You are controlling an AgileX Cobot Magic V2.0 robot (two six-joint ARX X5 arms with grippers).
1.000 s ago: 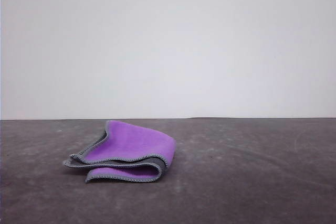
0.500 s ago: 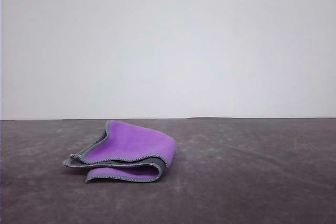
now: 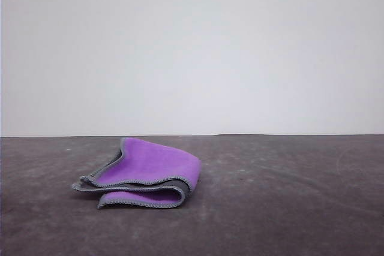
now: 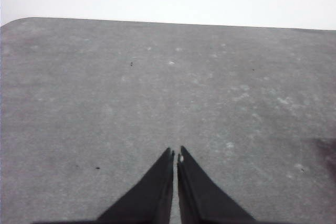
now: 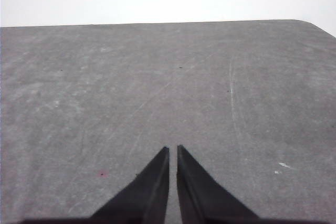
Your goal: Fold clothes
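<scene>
Cloth (image 3: 146, 169) lies folded over on itself on the dark grey bench (image 3: 288, 196), purple side up, with dark grey showing along the layered edge and light grey stitching running around the rims. The folds are loose and rounded at one end, the open edges stacked at the other. It sits on the left arm's half of the bench in the front view, well apart from both end effectors.

The left end effector (image 4: 175, 155) hangs over bare bench with its two black fingers drawn nearly together, only a thin slit between the tips, and nothing held. The right end effector (image 5: 173, 149) is the same: fingers narrow, a slim gap between them, gripping nothing, with scuffed bench surface ahead of it. A plain white wall (image 3: 192, 52) stands behind the bench.
</scene>
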